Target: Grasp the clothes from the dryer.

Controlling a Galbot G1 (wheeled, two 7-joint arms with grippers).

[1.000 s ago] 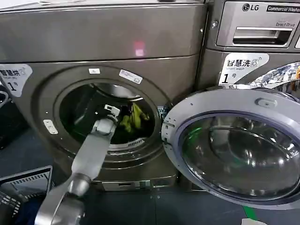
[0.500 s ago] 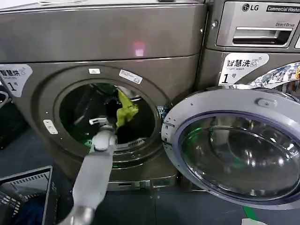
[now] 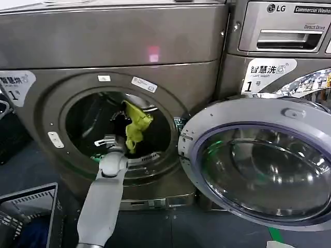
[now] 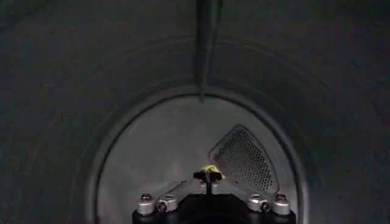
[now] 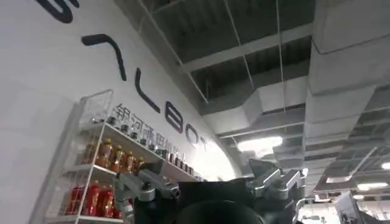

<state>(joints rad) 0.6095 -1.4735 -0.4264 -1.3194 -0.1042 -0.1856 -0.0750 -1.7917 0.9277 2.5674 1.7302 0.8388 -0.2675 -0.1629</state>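
Head view shows the left gripper [image 3: 122,120] reaching through the round porthole of the dryer [image 3: 114,46], its grey forearm rising from the lower edge of the picture to the drum mouth. The clothes [image 3: 135,126], a small yellow-green garment, hang from the jaws just inside the opening, toward the porthole's right rim and clear of the drum floor. The cloth's long axis runs nearly straight down from the pinch point, with the bulk of the fabric drooping below and slightly to the right of the jaws.

From the left wrist view, the left gripper [image 4: 208,177] looks toward the drum's back wall and its perforated vent [image 4: 244,159]; the jaws are drawn close together with a sliver of yellow [image 4: 211,170] caught between them, so they appear to be pinching the garment, though the dim drum makes the hold hard to judge.

The relation that matters for pulling out is this: the garment trails below the jaws, while the way out lies back along the forearm, toward the lower front lip of the porthole. The hanging tail would likely pass close to that lip and to the hinge side, where the open glass door [image 3: 258,160] stands to the right.

The right gripper [image 5: 207,192] is parked well away, pointing up at a ceiling and a shelf of bottles [image 5: 100,176]; its jaws stand spread on nothing.
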